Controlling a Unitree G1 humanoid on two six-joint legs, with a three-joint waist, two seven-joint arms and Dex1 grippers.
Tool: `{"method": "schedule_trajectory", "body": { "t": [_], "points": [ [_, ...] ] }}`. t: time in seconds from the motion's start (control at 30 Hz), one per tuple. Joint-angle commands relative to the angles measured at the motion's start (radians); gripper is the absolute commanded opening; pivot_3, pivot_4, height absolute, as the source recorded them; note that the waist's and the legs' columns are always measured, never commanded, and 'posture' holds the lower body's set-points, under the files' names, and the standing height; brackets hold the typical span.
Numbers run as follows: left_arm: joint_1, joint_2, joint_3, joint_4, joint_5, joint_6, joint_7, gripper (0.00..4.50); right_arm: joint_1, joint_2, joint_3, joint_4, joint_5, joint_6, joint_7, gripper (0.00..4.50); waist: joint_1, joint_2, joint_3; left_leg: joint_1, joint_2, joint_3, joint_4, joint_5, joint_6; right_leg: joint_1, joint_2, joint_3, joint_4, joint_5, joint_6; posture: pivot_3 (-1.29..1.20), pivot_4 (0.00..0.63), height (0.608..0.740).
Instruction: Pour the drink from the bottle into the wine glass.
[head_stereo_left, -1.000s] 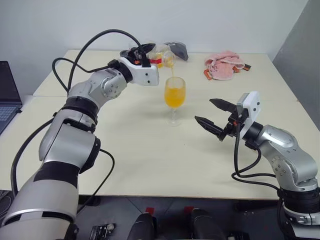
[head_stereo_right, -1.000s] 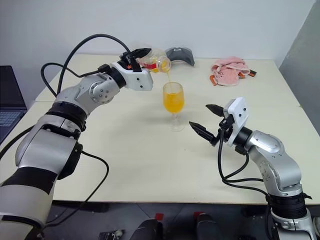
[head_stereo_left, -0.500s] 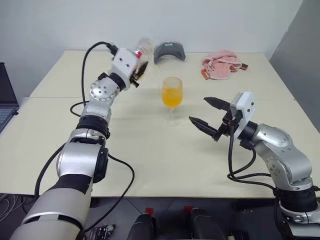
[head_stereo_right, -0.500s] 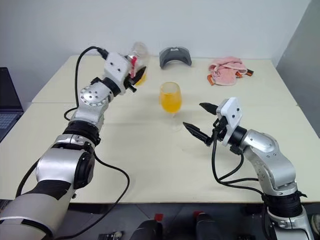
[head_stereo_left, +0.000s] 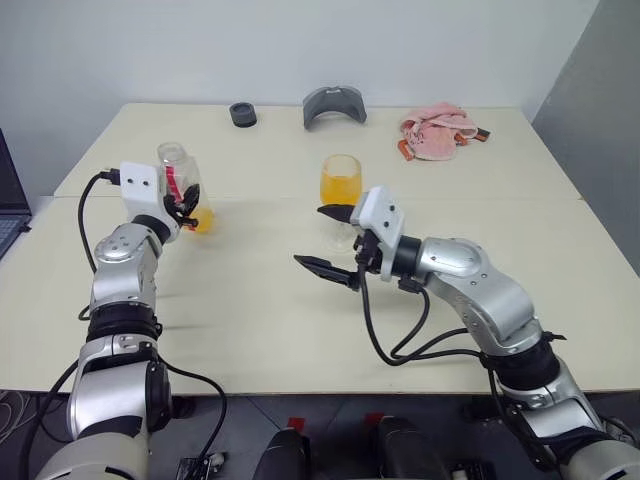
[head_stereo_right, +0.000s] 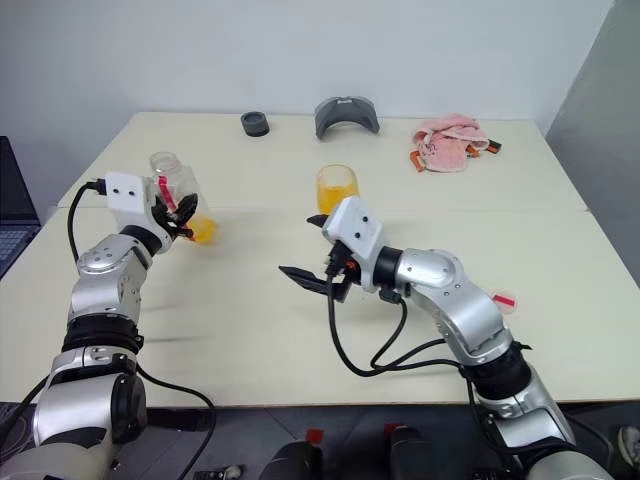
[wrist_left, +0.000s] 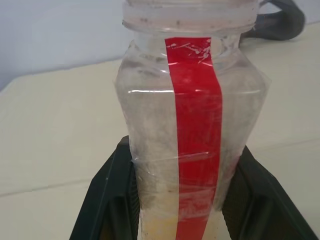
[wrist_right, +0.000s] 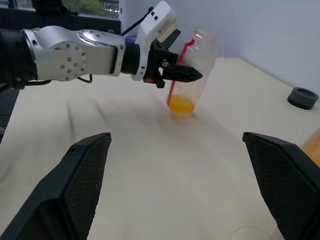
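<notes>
Crowding the far table edge (head_stereo_left: 420, 108): black ring (head_stereo_left: 242, 114), grey headrest (head_stereo_left: 334, 104), pink cloth (head_stereo_left: 438, 133).

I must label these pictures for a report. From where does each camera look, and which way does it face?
Left and right eye views: on the head, looking forward and down over the table; both arms show.
Left wrist view: along the left tool, shut on the bottle.
Right wrist view: along the open right tool, facing the left arm.
Shared: the bottle shows in every view; both eye views show the wine glass.
</notes>
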Motion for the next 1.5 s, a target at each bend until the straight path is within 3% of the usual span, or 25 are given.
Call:
{"method": "schedule_trajectory", "body": {
  "t": [0.03,0.53,0.57,0.8,1.2,1.5],
  "points": [
    [0.020,0.021,0.037,-0.058,-0.030,0.000,0.004,1.71,-0.035,0.028,0.009,0.023,-0.029,-0.028,0.002,4.50,0.001,-0.001,0.000,0.000,0.000,0.000,0.000,0.000,0.000,0.000,0.000,0.000,0.000,0.000,0.000,0.00,0.150,0.740],
    [0.096,0.001,0.075,0.019,-0.089,-0.098,-0.022,1.71,-0.035,0.061,0.002,0.037,-0.056,-0.033,0.032,4.50,-0.003,-0.001,-0.001,0.001,0.000,0.000,-0.001,0.000,0.000,0.000,0.000,0.000,0.000,0.000,0.000,0.00,0.150,0.740],
    [0.100,-0.001,0.078,0.017,-0.095,-0.097,-0.023,2.44,-0.034,0.061,0.001,0.035,-0.056,-0.032,0.032,4.50,-0.003,-0.001,-0.001,0.001,0.000,0.000,-0.001,0.000,0.000,0.000,0.000,0.000,0.000,0.000,0.000,0.00,0.150,0.740],
    [0.117,-0.005,0.073,-0.008,-0.098,-0.106,-0.033,4.48,-0.028,0.061,-0.004,0.027,-0.050,-0.026,0.031,4.50,-0.002,-0.001,-0.001,0.000,0.000,0.000,-0.001,0.000,0.000,0.000,0.000,0.000,0.000,0.000,0.000,0.00,0.150,0.740],
    [0.135,-0.013,0.063,-0.028,-0.081,-0.139,-0.019,4.48,-0.019,0.053,-0.010,0.027,-0.042,-0.026,0.040,4.50,-0.002,-0.001,-0.001,0.001,0.001,0.000,-0.001,0.000,0.000,0.000,0.000,0.000,0.000,0.000,0.000,0.00,0.150,0.740],
    [0.232,-0.043,0.065,-0.154,-0.088,-0.132,0.000,4.48,0.039,0.016,-0.026,0.020,-0.042,-0.045,0.062,4.50,-0.002,-0.001,-0.001,0.001,0.001,0.000,-0.001,-0.002,0.004,0.000,-0.001,0.000,-0.001,0.000,0.000,0.00,0.150,0.740]
  ]
}}
